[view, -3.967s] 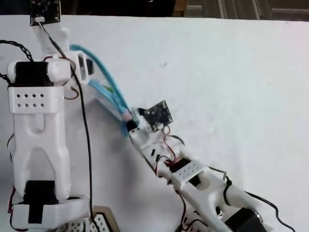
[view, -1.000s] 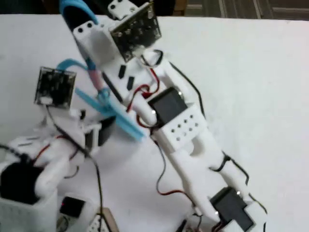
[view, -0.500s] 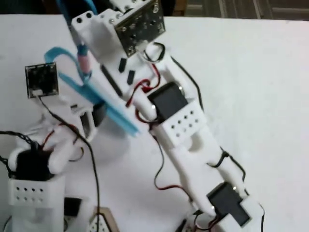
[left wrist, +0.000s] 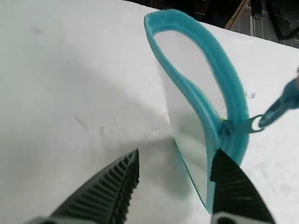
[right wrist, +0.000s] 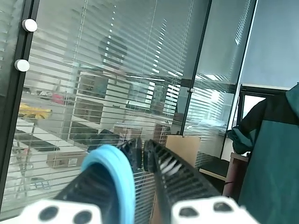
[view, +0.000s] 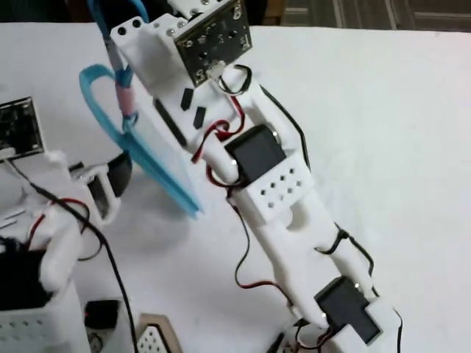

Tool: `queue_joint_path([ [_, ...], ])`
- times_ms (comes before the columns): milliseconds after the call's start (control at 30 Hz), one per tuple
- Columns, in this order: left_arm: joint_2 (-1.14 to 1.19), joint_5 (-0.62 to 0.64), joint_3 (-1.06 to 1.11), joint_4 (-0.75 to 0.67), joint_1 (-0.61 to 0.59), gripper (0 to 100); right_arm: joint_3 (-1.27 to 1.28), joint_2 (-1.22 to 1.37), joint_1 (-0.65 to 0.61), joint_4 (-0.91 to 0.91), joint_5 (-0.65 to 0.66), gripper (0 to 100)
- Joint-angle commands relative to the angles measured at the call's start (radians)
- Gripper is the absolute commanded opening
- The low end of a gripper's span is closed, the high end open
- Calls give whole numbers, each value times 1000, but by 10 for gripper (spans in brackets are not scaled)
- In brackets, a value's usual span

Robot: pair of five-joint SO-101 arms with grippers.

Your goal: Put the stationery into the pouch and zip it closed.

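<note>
A clear pouch (view: 158, 165) with blue zipper trim hangs tilted above the table, mouth open in a wide loop (view: 96, 92). A blue strap with a pink bead (view: 129, 99) runs from its zipper pull up to my right gripper (view: 110, 18), which is shut on the strap at the top left. In the right wrist view the right gripper (right wrist: 142, 156) has closed fingers with the blue strap (right wrist: 110, 177) looped beside them. My left gripper (view: 110, 176) stands open just left of the pouch. In the left wrist view the left gripper (left wrist: 176, 156) faces the pouch (left wrist: 189, 144) and its zipper pull (left wrist: 280, 105).
The right arm's body (view: 280, 198) lies diagonally across the middle of the white table (view: 383, 132). The left arm's base (view: 33, 294) and cables fill the lower left. A small brown-edged item (view: 154, 338) sits at the front edge. Open table lies to the right.
The left arm has drawn back to the left, away from the pouch. The pouch now hangs from the right gripper alone, and its mouth has swung open wider.
</note>
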Motion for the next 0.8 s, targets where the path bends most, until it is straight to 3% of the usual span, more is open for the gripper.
queue_joint_path([
  [0,-16,-5,-94,49,-12,265,-43,-5,8,-13,8,16],
  [200,-16,17,-310,232,107,268,-43,-5,7,-13,8,16],
  [300,-8,97,-319,227,205,269,-43,-5,5,-13,8,16],
  [467,30,152,-180,89,271,269,-43,-5,8,-13,8,16],
  [767,165,247,15,-175,266,269,-43,-5,8,-13,8,16],
])
